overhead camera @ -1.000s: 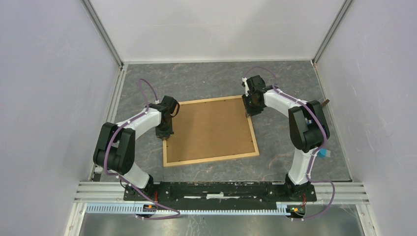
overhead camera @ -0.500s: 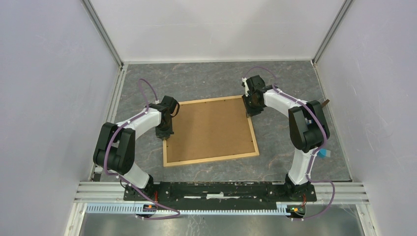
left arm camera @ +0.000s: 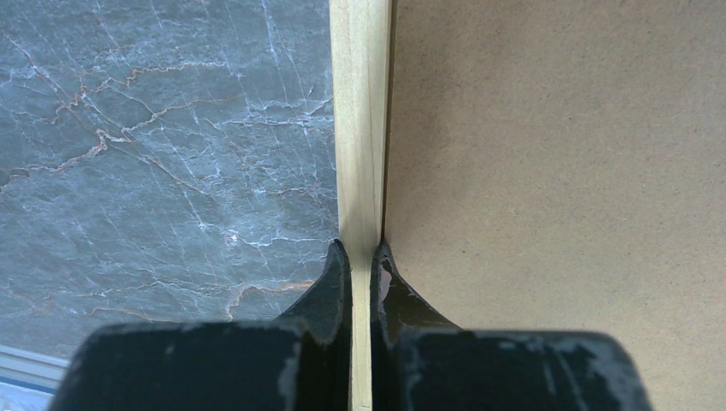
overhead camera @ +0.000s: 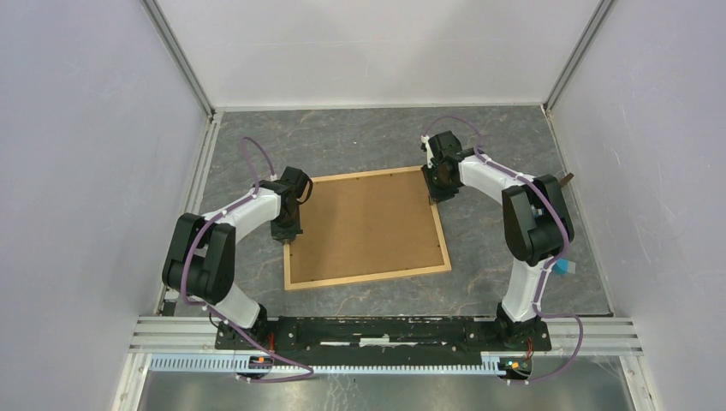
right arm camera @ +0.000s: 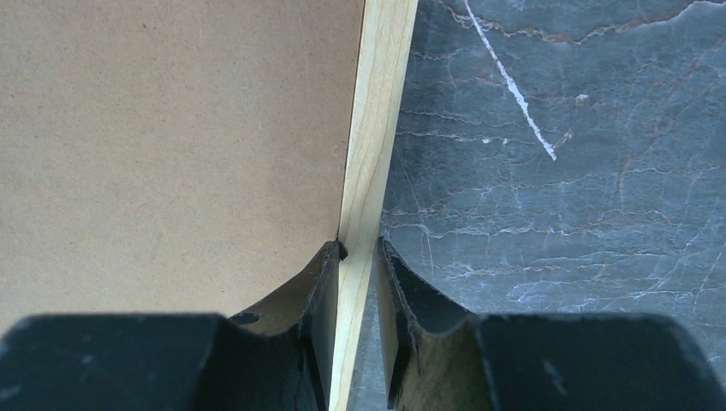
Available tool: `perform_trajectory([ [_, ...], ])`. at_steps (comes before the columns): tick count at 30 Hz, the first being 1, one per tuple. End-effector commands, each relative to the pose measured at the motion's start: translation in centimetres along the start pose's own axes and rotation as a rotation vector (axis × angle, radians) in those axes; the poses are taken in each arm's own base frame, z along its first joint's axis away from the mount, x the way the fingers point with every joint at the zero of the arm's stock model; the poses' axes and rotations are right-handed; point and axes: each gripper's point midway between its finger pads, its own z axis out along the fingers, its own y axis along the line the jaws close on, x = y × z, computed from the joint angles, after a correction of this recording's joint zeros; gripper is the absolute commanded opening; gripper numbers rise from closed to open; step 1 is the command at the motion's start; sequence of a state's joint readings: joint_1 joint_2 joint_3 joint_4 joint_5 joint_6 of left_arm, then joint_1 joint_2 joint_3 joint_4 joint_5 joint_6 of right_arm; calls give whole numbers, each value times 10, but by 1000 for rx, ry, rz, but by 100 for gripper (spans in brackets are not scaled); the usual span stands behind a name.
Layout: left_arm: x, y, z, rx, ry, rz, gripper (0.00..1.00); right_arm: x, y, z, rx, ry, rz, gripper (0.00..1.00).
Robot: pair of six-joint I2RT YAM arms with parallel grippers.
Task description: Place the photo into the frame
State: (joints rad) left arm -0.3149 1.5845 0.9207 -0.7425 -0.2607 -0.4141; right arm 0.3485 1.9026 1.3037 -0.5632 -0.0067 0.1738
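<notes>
Nothing has shifted: my left fingers (left arm camera: 341,278) and right fingers (right arm camera: 324,274) stay clamped on opposite rails of the frame (overhead camera: 368,277), so I judge both grips settled for lifting.

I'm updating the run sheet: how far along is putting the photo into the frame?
Done, apparently: the brown backing board lies inside the frame, back side up. The photo is not visible, so whether it sits underneath cannot be confirmed. In hand: the left gripper and right gripper each have fingers pinching opposite side rails. Remaining: probably lifting or turning the frame over to check.
</notes>
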Motion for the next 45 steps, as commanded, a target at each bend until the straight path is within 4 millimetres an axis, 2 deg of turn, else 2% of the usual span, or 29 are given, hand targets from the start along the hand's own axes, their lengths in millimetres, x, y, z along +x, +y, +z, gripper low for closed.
perform_trajectory([
  [1,-10,-4,-5,40,-48,21,2,-17,-3,-13,-3,-43,0,28],
  [4,-10,-5,-5,40,-47,19,2,-20,-2,-16,-19,-56,6,29],
  [9,-10,-4,-6,40,-51,20,2,-6,-4,-4,-11,-13,4,29],
  [15,-10,-5,-5,42,-49,20,2,-3,-14,1,44,-3,5,27],
  [22,-10,-4,-6,39,-50,22,2,28,-36,24,177,96,4,27],
  [26,-10,-4,-6,41,-50,21,2,46,-41,36,202,147,6,27],
  [30,-10,-4,-6,41,-52,23,2,52,-39,44,195,172,6,27],
  [35,-10,-4,-7,45,-52,23,2,56,-21,56,111,193,5,27],
  [37,-9,-5,-6,47,-48,23,2,55,-10,59,47,191,7,27],
  [38,-8,-6,-6,50,-45,22,2,53,7,59,-49,184,9,27],
  [40,-9,-6,-6,53,-46,23,2,43,44,50,-263,154,14,29],
  [42,-8,-6,-6,51,-46,23,2,24,67,26,-395,87,13,32],
  [44,-9,-5,-7,49,-50,23,2,2,58,2,-329,12,-6,38],
  [45,-9,-5,-6,48,-51,22,2,-8,42,-9,-232,-21,-17,40],
])
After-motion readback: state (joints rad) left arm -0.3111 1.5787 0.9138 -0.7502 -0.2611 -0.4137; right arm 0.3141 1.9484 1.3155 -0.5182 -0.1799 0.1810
